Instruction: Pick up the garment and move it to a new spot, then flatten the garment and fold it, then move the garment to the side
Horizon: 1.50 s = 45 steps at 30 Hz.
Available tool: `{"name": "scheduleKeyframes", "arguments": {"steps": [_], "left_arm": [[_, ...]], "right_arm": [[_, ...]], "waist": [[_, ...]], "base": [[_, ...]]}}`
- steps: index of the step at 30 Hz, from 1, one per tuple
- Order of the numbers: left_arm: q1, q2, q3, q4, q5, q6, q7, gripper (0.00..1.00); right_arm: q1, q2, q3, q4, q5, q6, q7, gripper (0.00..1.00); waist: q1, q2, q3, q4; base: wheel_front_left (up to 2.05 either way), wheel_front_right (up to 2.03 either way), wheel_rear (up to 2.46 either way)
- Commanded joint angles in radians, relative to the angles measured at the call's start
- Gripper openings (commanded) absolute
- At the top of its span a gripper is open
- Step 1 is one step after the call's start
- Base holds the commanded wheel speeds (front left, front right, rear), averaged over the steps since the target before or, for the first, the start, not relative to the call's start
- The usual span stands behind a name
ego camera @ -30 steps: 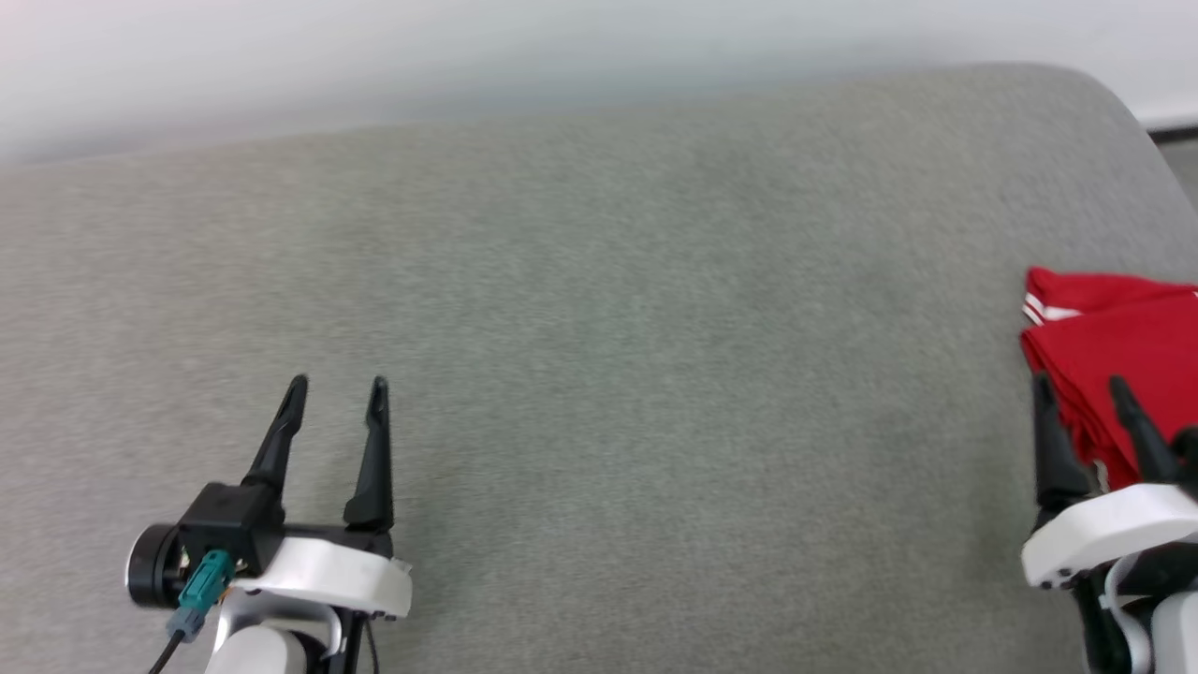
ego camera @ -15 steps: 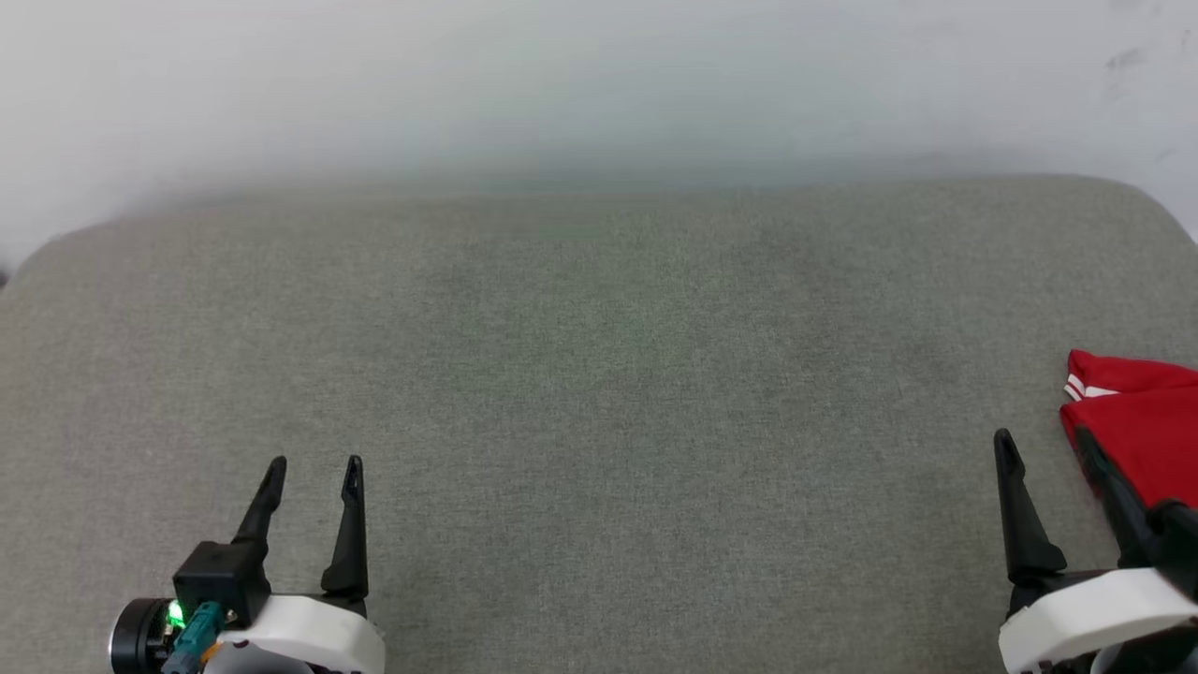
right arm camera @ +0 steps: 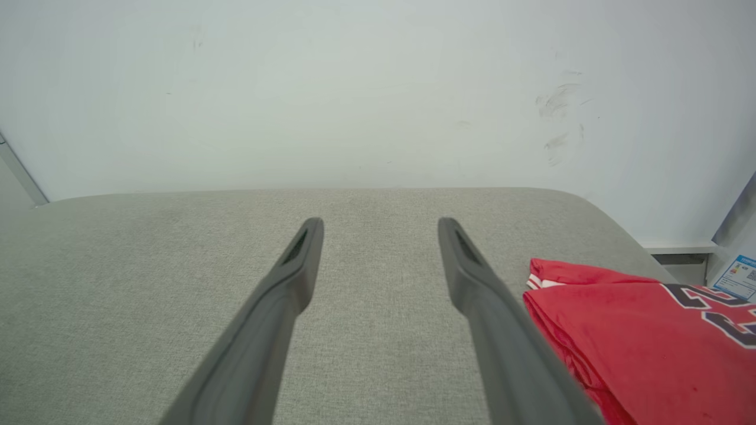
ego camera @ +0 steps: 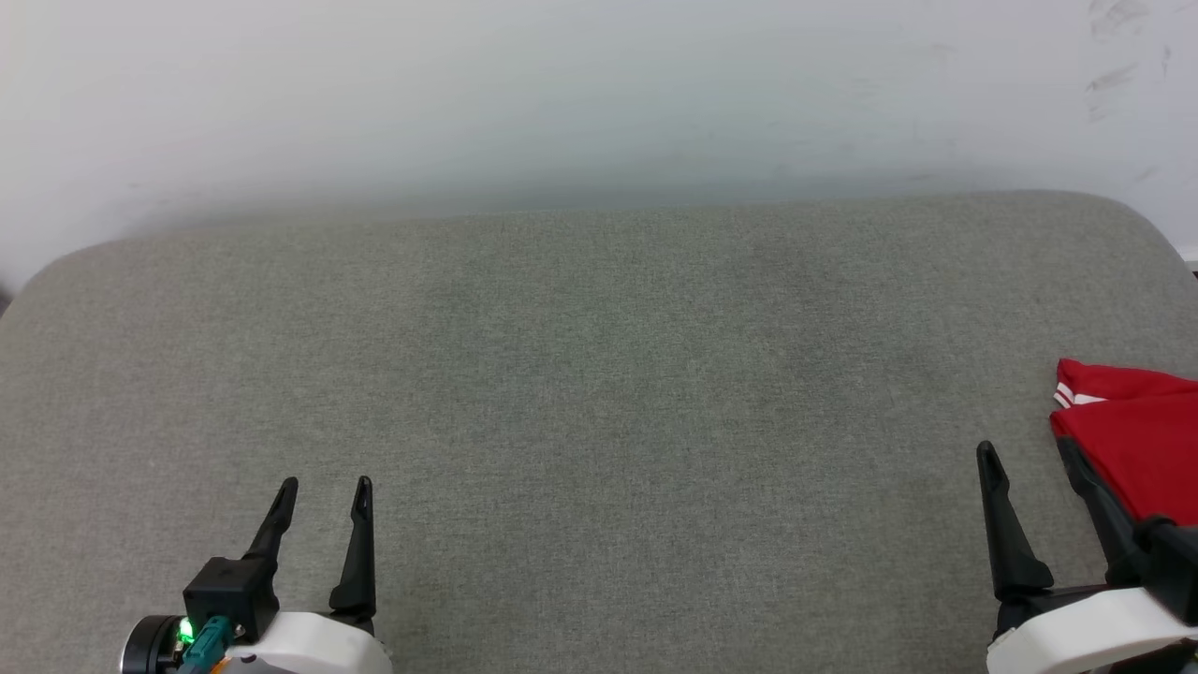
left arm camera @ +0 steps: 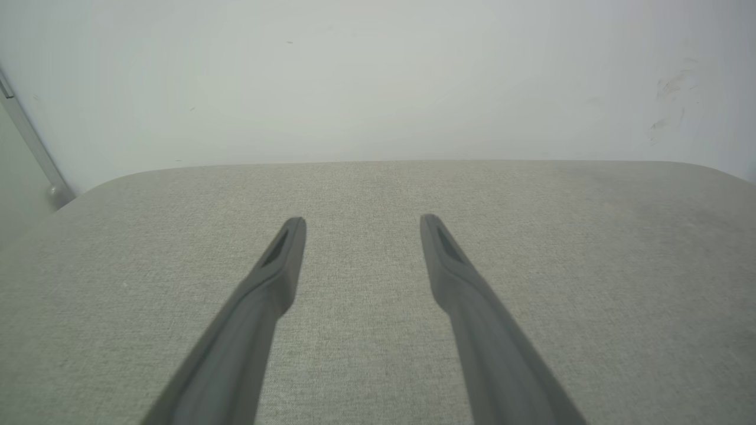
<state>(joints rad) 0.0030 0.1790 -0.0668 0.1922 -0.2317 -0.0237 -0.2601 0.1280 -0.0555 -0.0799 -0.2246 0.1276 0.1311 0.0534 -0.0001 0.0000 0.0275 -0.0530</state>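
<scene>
At the far R edge of the cushion (ego camera: 599,374), the garment (ego camera: 1132,459) lies folded just beside my R gripper (ego camera: 1026,449), L gripper (ego camera: 326,483) well apart, both spread w/ nothing held; head cam has swung up, so I judge task approx. done.

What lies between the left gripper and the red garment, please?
In the head view: bare grey cushion, then the open right gripper just before the garment.
</scene>
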Motion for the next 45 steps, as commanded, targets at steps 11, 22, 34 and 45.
{"name": "scheduleKeyframes", "arguments": {"steps": [11,22,34,45], "left_arm": [[-0.006,-0.013,0.024,-0.005,0.027,-0.02,-0.007,0.0],[-0.012,-0.025,0.039,0.031,-0.11,-0.029,0.046,0.0],[-0.027,-0.042,0.06,0.029,-0.32,-0.042,0.096,0.0],[-0.041,-0.055,0.078,0.032,-0.488,-0.053,0.139,0.0]], "right_arm": [[-0.006,0.006,0.002,-0.001,-0.01,-0.001,-0.008,0.0],[-0.015,-0.005,0.014,0.063,0.15,0.0,-0.006,0.0],[-0.056,-0.017,0.023,0.131,0.385,0.0,-0.009,0.0],[-0.085,-0.024,0.027,0.184,0.57,0.0,-0.008,0.0]], "waist": [[0.0001,0.0,0.003,0.006],[0.0001,0.0,0.002,0.009],[0.0001,0.0,-0.001,0.013],[0.0001,0.0,-0.003,0.017]], "base": [[0.0,0.0,0.0],[0.0,0.0,0.0],[0.0,0.0,0.0],[0.0,0.0,0.0]]}}
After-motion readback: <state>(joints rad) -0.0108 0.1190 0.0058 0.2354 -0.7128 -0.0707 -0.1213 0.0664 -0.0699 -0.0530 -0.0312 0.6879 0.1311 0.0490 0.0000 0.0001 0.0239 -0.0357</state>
